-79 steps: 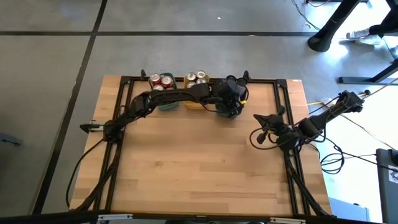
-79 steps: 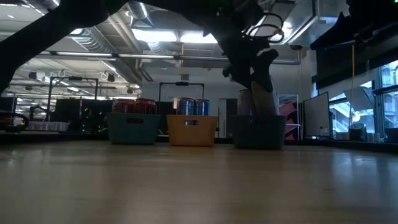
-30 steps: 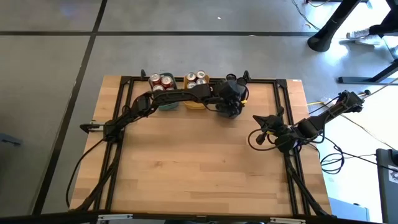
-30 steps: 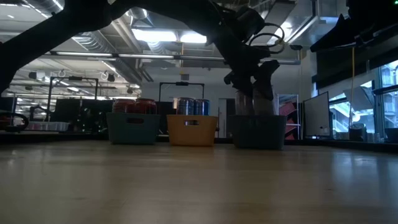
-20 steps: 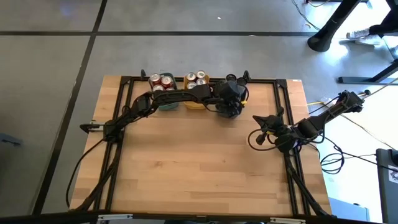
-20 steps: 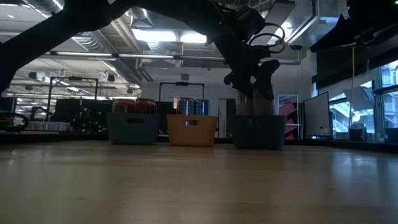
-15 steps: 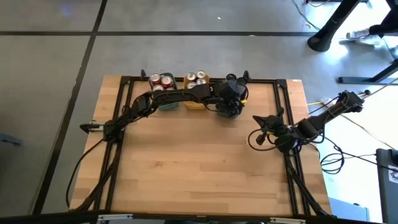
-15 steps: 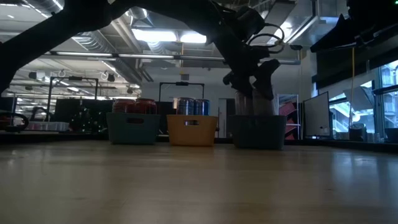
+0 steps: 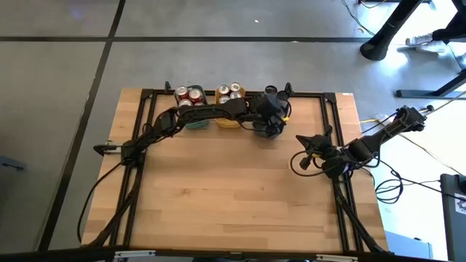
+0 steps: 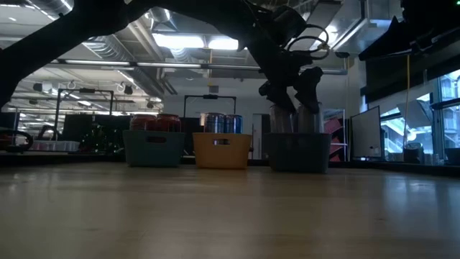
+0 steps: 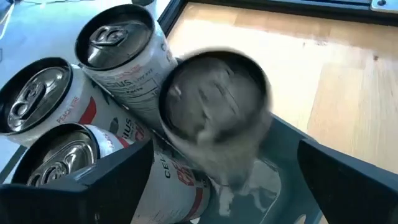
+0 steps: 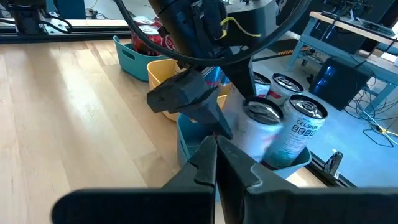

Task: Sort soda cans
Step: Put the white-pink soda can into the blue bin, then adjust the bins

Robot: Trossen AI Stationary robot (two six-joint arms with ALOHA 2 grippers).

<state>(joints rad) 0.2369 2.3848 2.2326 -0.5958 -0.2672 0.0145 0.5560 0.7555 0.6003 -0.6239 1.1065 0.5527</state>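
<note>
Low view, near to far: bare wooden tabletop [image 10: 230, 216] fills the lower frame. At its far edge, mid-frame, three trays stand in a row: a teal tray [image 10: 154, 150] with red soda cans [image 10: 158, 121], a yellow tray [image 10: 221, 150] with more cans, and a grey-blue tray [image 10: 299, 152] right of centre.

The left end effector [image 10: 302, 97] hangs over the grey-blue tray. A second ago its fingers sat tight around a silver can [image 11: 214, 118]; now they stand spread at about the same height, and the can, blurred in the left wrist view, appears to be dropping free beside three silver cans [image 11: 121, 53] already in the tray. That likely completes this placement.

In the high view, the right end effector [image 9: 304, 159] waits right of centre, fingers pressed together, empty. No loose cans show on the tabletop, so sorting looks nearly finished.
</note>
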